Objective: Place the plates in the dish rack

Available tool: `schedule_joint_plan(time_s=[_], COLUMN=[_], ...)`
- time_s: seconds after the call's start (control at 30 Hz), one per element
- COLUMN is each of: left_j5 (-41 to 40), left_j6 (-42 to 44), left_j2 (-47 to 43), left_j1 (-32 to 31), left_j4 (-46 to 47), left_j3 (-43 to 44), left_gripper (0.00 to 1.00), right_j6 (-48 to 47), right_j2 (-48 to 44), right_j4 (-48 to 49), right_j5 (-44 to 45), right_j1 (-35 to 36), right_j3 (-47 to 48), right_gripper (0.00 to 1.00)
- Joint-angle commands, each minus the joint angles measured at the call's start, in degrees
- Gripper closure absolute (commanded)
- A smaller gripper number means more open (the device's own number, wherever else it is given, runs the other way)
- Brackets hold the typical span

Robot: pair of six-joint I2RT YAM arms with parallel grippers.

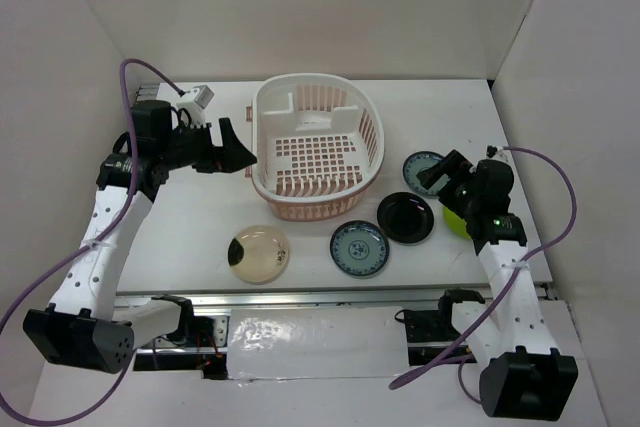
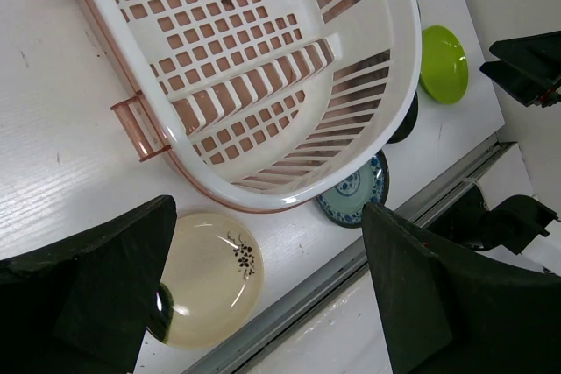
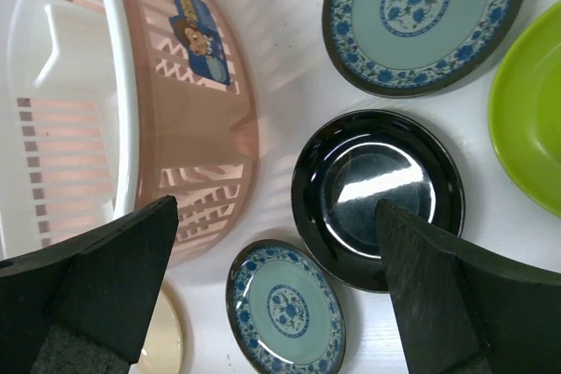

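Your left gripper (image 1: 244,153) stood with its dark, blunt fingers apart and nothing between them. It hung just beside the left wall of the dish rack (image 1: 372,147), near the small pink handle (image 2: 140,124). Contact with the rack could not be confirmed.

Your right gripper (image 3: 276,216) was likewise spread and empty. It was held over the plates to the right of the rack, with the black plate (image 3: 377,194) framed between its fingers in the wrist view.

The rack was an oval plastic basket with a white slotted inner shell, a perforated floor and a pale-pink outer wall. No plate lay in it.

All five plates lay flat on the white table (image 1: 180,227):
- The tan plate (image 1: 260,253) was glossy and round, with a dark patch at its rim and a small dark floral mark (image 2: 244,254). It sat near the rack's front left.
- The near teal plate (image 1: 359,248) had a blue patterned border and sat just in front of the rack.
- The black plate was highly reflective and sat just to the right of the near teal one.
- The far teal plate (image 3: 421,15) lay beyond the black plate, beside the rack's right wall.
- The lime-green plate (image 3: 530,129) was plain and smooth. It lay rightmost and was partly hidden under your right arm in the top view.

A blue and yellow sticker (image 3: 200,41) with a cartoon figure was fixed to the rack's pink wall. Its writing was not legible.
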Motion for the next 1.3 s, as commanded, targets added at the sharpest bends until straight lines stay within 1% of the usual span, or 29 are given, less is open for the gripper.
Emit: schedule_joint_plan(time_s=[0.0,0.37,0.5,0.53,0.6,0.63,0.73,0.87,1.0,1.07,1.17,1.2,1.23,1.27], left_j5=[0.0,-1.3,-0.5,-0.4,-0.6,-0.8,-1.2,-0.1,0.9,1.9,2.1,2.0,1.8,1.6], left_j6=[0.7,0.0,-0.5,-0.6,-0.2,0.0,0.1,-0.1,-0.6,-0.7,-0.7,-0.6,-0.3,-0.2], left_j2=[-1.2,-0.1,0.3,0.5,0.6,0.6,-0.2,0.5,0.9,0.7,0.6,0.7,0.7,1.0], left_j1=[-0.1,-0.1,-0.1,-0.1,-0.1,0.0,0.0,0.0,0.0,0.0,-0.1,-0.1,-0.1,-0.1], left_j4=[1.6,0.8,1.1,0.8,0.2,0.1,0.9,1.3,1.5,2.1,2.4,2.5,2.3,2.2], left_j3=[1.1,1.0,1.1,1.5,1.8,1.8,0.7,0.8,0.9,0.4,0.2,0.2,0.4,0.7], left_gripper=[0.01,0.01,0.01,0.01,0.01,0.01,0.01,0.01,0.01,0.01,0.01,0.01,0.01,0.01], right_j6=[-0.5,1.7,5.3,6.1,8.6,9.5,12.3,17.3,21.1,23.7,26.4,27.4,27.6,28.2], right_j2=[0.0,5.6,6.4,5.9,4.9,3.8,1.5,-2.3,-4.8,-4.5,-3.7,-3.2,-2.8,-1.3], right_j4=[0.5,-3.0,-6.0,-6.7,-8.1,-8.5,-8.2,-9.5,-8.9,-8.2,-4.6,-2.0,-0.6,1.5], right_j5=[2.4,4.6,8.9,10.4,10.5,9.2,5.7,5.5,6.8,8.5,8.2,7.9,7.7,7.4], right_j1=[-0.3,-0.5,-1.7,-3.3,-5.7,-9.1,-15.0,-19.8,-21.2,-22.3,-23.9,-24.2,-24.5,-24.6], right_j3=[1.4,2.9,2.4,1.5,-1.0,-2.1,-6.6,-10.6,-12.7,-13.7,-16.2,-16.9,-18.0,-18.3], right_gripper=[0.00,0.00,0.00,0.00,0.00,0.00,0.00,0.01,0.03,0.04,0.06,0.06,0.12,0.15])
